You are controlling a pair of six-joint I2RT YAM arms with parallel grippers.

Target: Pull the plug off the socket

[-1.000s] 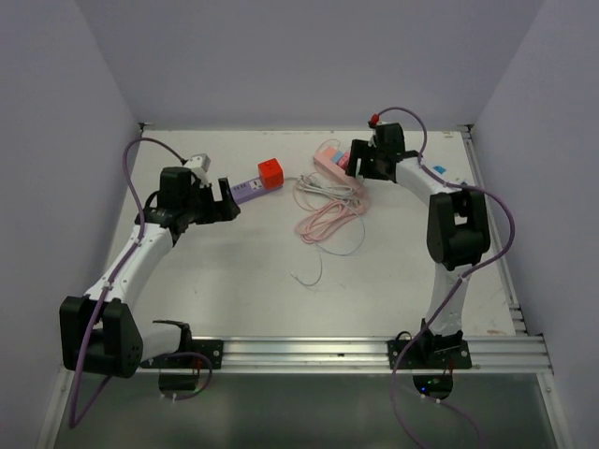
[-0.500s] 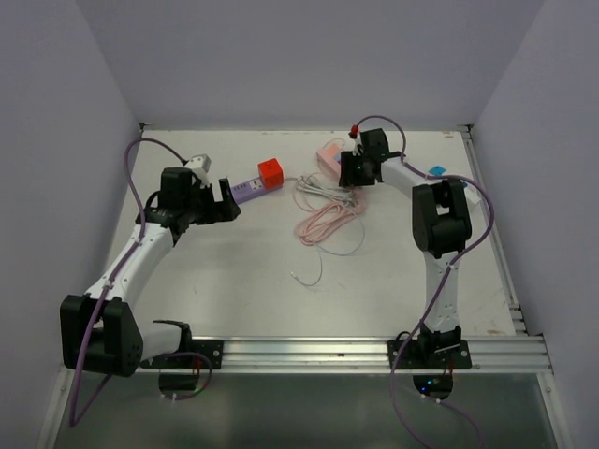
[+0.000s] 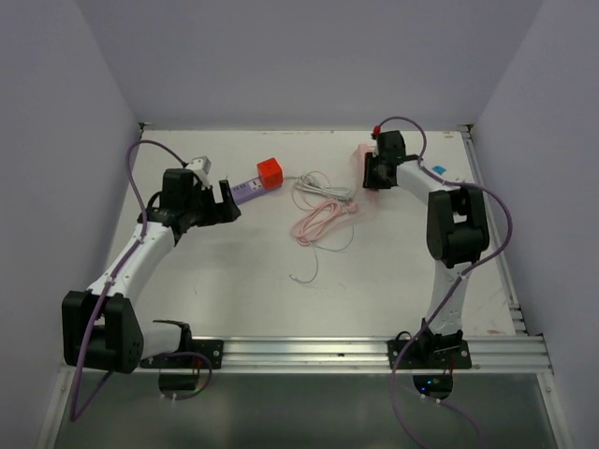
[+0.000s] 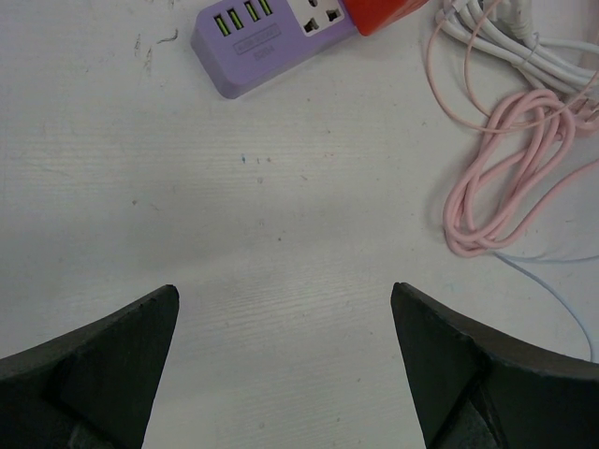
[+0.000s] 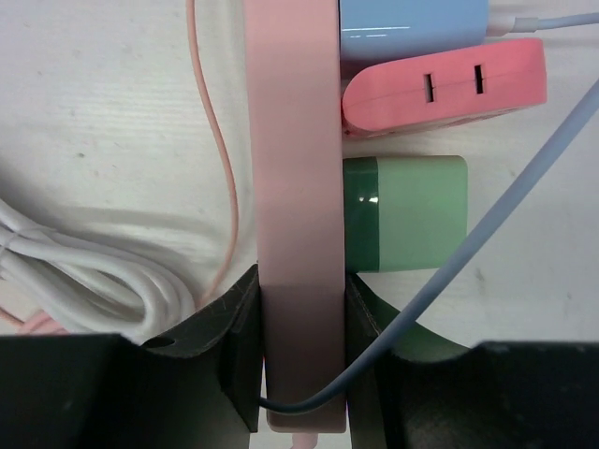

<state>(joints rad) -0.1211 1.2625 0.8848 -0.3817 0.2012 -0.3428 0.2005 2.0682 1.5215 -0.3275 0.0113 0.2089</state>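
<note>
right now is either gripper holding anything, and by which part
The right gripper clamps the pink power strip across its long sides at one end. The left gripper holds nothing.

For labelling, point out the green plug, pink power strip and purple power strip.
green plug (image 5: 412,213): right wrist view, pale green body.
pink power strip (image 5: 295,168): right wrist view, long face.
purple power strip (image 4: 257,51): left wrist view, purple body.

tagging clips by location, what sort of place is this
Likely a lab robot test cell: a white table boxed in by plain lavender walls, left arm and right arm bolted to an aluminium rail, with a pink power strip as prop.
</note>
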